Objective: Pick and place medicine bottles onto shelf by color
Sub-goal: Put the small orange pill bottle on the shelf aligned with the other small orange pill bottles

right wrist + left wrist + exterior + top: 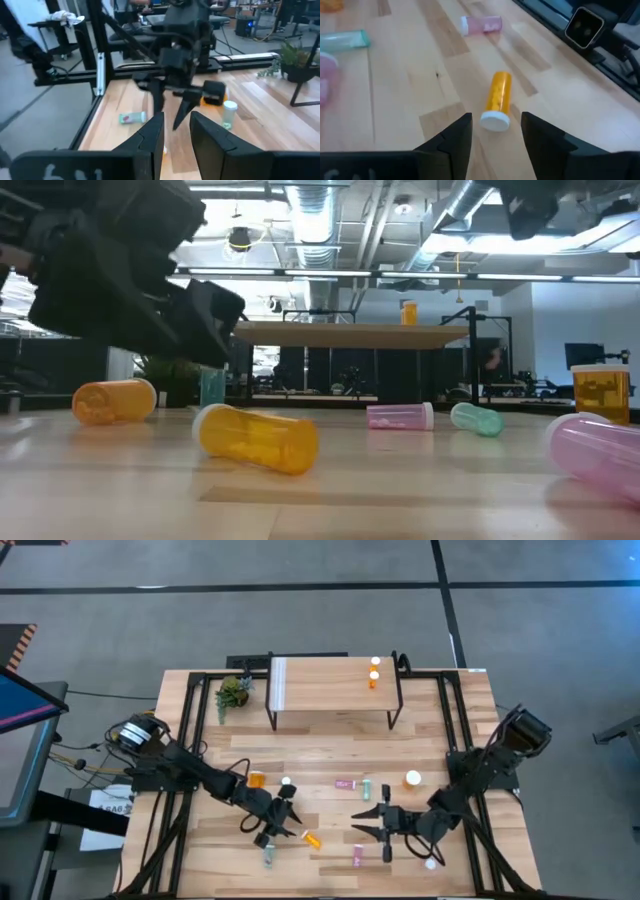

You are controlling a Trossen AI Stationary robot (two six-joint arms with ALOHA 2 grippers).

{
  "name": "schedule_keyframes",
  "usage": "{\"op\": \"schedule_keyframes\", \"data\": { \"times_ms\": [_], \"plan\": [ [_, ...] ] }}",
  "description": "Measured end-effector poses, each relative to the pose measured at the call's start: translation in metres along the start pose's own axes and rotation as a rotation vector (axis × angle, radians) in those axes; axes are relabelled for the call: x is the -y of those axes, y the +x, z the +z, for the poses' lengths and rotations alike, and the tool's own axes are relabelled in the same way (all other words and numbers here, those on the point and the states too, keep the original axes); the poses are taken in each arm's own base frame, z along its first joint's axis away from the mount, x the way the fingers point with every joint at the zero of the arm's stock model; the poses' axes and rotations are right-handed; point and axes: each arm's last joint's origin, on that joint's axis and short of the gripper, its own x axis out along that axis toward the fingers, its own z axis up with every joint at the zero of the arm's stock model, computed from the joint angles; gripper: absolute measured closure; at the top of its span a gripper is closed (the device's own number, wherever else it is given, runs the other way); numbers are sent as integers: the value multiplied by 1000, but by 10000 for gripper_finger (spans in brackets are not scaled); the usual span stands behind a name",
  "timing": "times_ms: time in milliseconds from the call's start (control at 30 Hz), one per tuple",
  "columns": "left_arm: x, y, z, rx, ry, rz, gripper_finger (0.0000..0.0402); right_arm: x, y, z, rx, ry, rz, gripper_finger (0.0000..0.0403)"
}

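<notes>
Your left gripper [287, 823] sits low over the front-left of the table; fingers [455, 137] are parted w/ a clear gap, holding nothing. In the left wrist view an orange bottle [497, 100] lies on its side just ahead of the fingertips, white cap toward the gap, not touching either finger. Same bottle shows in the high view at [312, 838], just beside the gripper. Near it: a teal bottle [268, 858] lying at the front edge, a larger orange bottle [257, 779] behind the arm, and a small upright one [286, 782]. Centre: pink bottle [345, 783] and teal bottle [366, 788] lie side by side; another pink bottle [358, 855] lies near the front. Your right gripper [366, 822] hangs front-right of centre, fingers [150, 135] apart by a narrow gap, empty. Shelf [330, 685] stands at the back, w/ two orange bottles [374, 675] upright at its right end.
</notes>
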Motion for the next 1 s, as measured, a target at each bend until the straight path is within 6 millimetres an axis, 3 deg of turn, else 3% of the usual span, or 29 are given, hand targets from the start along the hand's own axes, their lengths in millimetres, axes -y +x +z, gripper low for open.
{"op": "schedule_keyframes", "data": {
  "times_ms": [300,533,733,1000],
  "plan": [
    [-1,31,-10,-38,-4,-20,186,10,9,2,3,13,-13,288],
    [-1,44,-14,-65,-3,-21,177,9,9,3,5,16,-2,288],
    [-2,45,-14,-71,-3,-21,199,9,9,3,4,15,-2,288],
    [-2,45,-16,-85,4,-11,264,9,9,3,4,14,-2,288]
  ]
}}
